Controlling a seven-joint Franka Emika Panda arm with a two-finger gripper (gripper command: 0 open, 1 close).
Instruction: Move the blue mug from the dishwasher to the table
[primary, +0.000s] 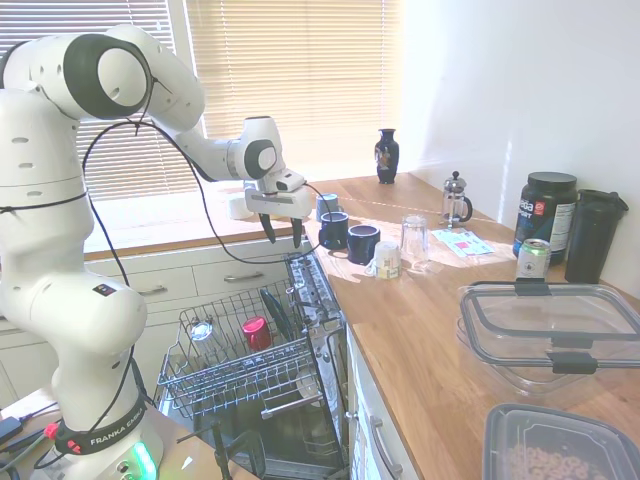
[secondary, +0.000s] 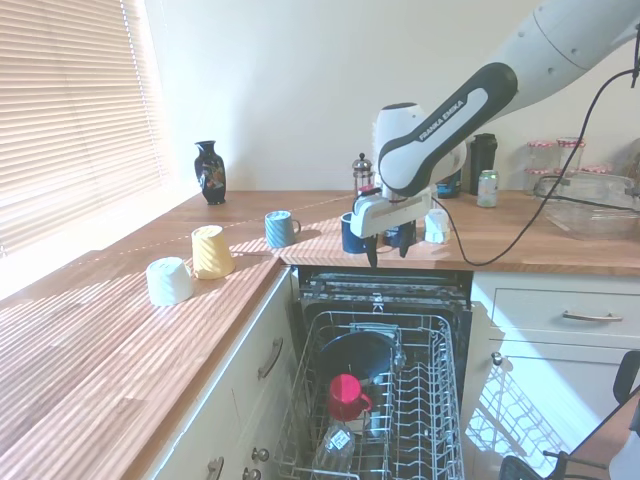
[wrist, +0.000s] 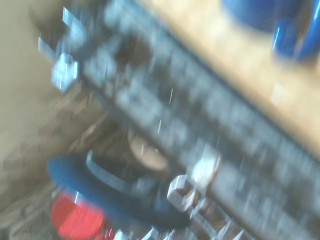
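Note:
The blue mug (primary: 333, 230) (secondary: 352, 232) stands upright on the wooden table (primary: 440, 320) (secondary: 120, 340), close to the edge above the dishwasher (primary: 300, 400) (secondary: 385, 300). My gripper (primary: 281, 233) (secondary: 387, 250) hangs just off that table edge, over the back of the pulled-out wire rack (primary: 225, 375) (secondary: 440, 400). It is open, points down and holds nothing. It is a short way from the mug and does not touch it. The wrist view is blurred, with a blue mug (wrist: 265, 12) on the wood.
A second, near-identical navy mug (primary: 363, 243) (secondary: 400, 235) stands beside the first, with a slate-blue mug (primary: 326, 206) (secondary: 281, 228) behind. The rack holds a red cup (primary: 256, 331) (secondary: 346, 396) and a dark plate. On the counter are a glass (primary: 415, 240), a French press (primary: 455, 200) and plastic containers (primary: 550, 335).

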